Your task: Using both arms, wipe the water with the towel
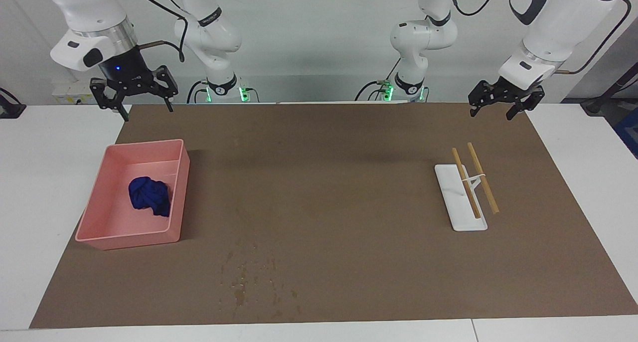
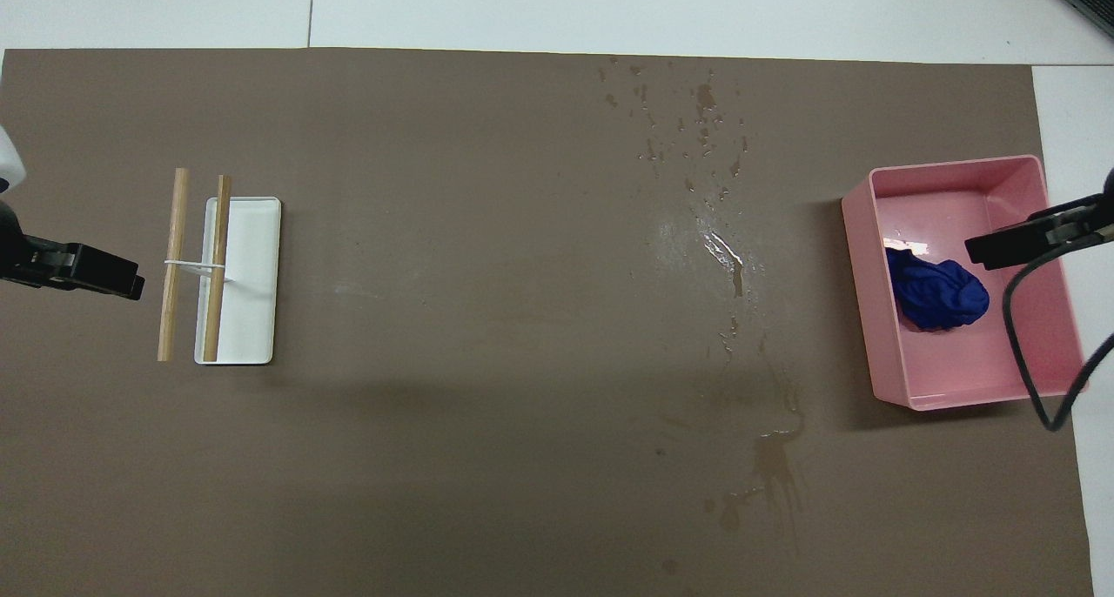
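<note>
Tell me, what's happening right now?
Both grippers open: right gripper raised near the pink tub, left gripper waiting. Towel in tub. Water unwiped.

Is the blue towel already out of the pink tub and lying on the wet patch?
No, the towel lies wadded inside the pink tub, apart from the water specks on the brown mat.

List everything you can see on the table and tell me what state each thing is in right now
towel: crumpled in a wad, lying in the tub, untouched.
pink tub: upright on the mat, holding only the towel.
water: unwiped specks and blotches on the mat.
white tray: flat on the mat.
two wooden sticks: held up lengthwise along the tray, joined by a white band.
right claw: open, raised, empty.
left claw: open, raised, empty, waiting.
</note>
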Controlling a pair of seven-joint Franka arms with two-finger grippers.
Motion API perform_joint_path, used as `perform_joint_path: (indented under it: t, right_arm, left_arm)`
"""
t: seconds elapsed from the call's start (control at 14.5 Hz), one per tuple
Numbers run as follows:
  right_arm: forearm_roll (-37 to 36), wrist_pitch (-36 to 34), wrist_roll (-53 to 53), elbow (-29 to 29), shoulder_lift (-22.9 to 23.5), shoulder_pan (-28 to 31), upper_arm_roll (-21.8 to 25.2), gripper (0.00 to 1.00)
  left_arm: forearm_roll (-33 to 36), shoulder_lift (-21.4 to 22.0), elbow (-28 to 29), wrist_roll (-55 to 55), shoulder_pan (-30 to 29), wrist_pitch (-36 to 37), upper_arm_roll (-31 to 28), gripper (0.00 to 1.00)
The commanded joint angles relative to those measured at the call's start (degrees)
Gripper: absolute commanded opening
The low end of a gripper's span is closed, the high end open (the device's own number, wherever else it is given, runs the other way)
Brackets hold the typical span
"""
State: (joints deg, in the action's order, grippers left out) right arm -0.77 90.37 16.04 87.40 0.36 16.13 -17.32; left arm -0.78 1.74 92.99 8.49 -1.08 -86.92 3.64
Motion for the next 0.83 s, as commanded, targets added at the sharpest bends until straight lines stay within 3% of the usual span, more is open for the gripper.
perform_joint_path:
  t: [0.0, 0.55, 0.76]
  right_arm:
    - [0.42, 1.91, -1.18, 1.73, 0.51, -3.37, 3.68, 1.0]
    - [0.42, -3.79, -5.4, 3.13, -0.45, -8.92, 6.07, 1.0]
    - [0.42, -4.85, -5.84, 4.1, -1.24, -19.36, 16.33, 1.0]
  left_arm:
    - [1.04, 1.08, 1.14, -0.23, -0.06, 0.26, 0.05, 1.0]
    - [1.04, 1.08, 1.14, -0.23, -0.06, 0.26, 0.05, 1.0]
    - [1.04, 1.08, 1.14, -0.23, -0.06, 0.26, 0.05, 1.0]
